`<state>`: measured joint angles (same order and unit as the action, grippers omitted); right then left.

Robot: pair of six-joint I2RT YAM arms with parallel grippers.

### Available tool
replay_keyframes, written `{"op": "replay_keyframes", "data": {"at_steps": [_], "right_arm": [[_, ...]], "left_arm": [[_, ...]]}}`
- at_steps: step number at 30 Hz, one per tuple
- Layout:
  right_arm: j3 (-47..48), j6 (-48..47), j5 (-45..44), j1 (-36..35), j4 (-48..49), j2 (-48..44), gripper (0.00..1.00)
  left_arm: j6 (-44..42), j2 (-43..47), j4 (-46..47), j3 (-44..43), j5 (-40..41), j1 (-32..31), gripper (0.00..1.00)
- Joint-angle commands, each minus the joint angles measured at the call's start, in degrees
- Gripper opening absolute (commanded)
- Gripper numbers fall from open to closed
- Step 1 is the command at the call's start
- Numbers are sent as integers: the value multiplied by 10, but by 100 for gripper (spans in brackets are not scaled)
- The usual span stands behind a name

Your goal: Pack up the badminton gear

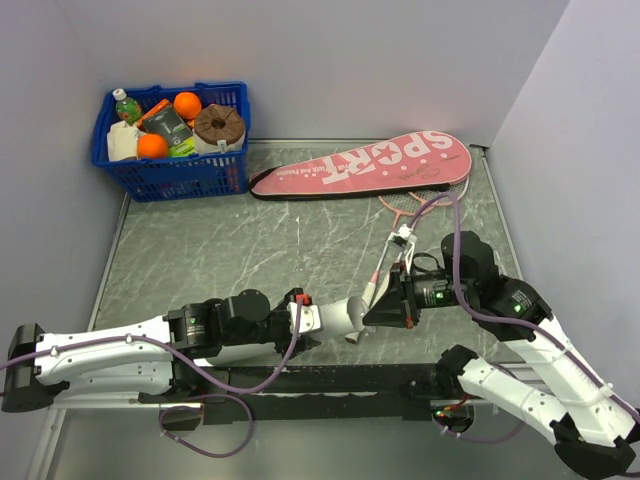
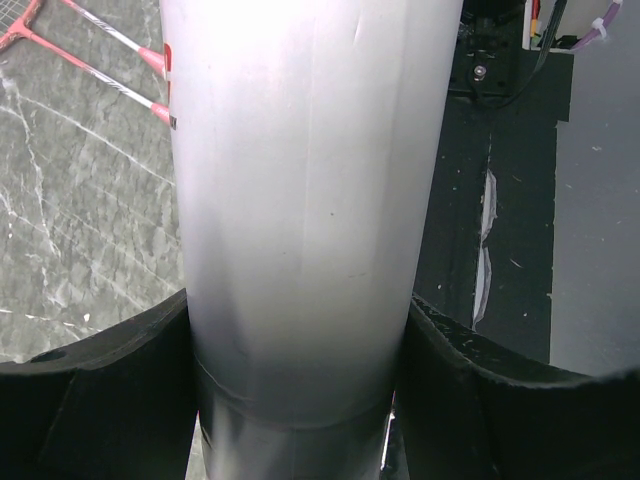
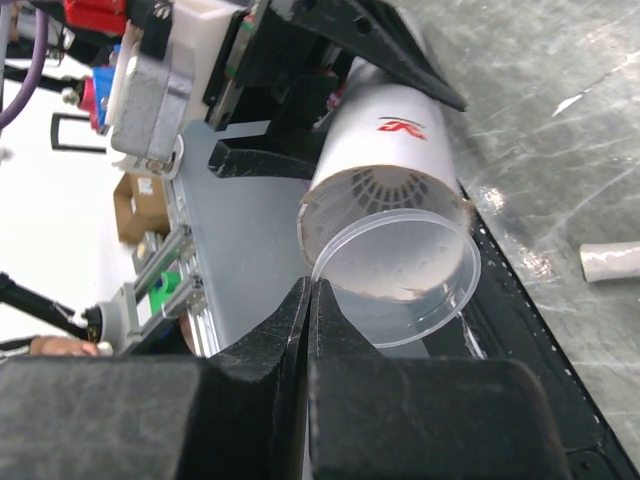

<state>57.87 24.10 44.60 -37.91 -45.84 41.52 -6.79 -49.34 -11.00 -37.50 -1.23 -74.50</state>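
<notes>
My left gripper (image 1: 312,318) (image 2: 300,345) is clamped round the long white tube (image 1: 342,314) (image 2: 310,200), one black finger (image 2: 100,395) on each side, holding it level above the table's near edge. The tube's open mouth (image 3: 385,190) faces my right gripper (image 1: 376,305) (image 3: 310,292), and something white and ribbed shows inside it. My right gripper is shut on the rim of a clear plastic lid (image 3: 405,275), tilted right at that mouth. Two thin rackets (image 1: 408,215) (image 2: 100,55) lie by the pink "SPORT" case (image 1: 365,165) at the back.
A blue basket (image 1: 170,178) with oranges and bottles stands at the back left corner. One racket's white handle end (image 1: 354,336) (image 3: 610,262) lies just below the tube and lid. Walls close in the table on the left, back and right.
</notes>
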Motion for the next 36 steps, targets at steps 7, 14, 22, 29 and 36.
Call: {"op": "replay_keyframes", "data": {"at_steps": [7, 14, 22, 29, 36], "right_arm": [[5, 37, -59, -81, 73, 30, 0], [9, 37, -84, -95, 90, 51, 0], [2, 44, -82, -98, 105, 52, 0], [-38, 79, -51, -110, 183, 46, 18], [-84, 121, -34, -123, 267, 41, 32]], "left_arm": [[13, 14, 31, -4, 9, -6, 1], [14, 21, 27, -5, 9, -9, 1], [13, 17, 28, -6, 7, -10, 1], [12, 20, 29, -5, 11, -10, 1], [12, 32, 37, 0, 11, -11, 1]]}}
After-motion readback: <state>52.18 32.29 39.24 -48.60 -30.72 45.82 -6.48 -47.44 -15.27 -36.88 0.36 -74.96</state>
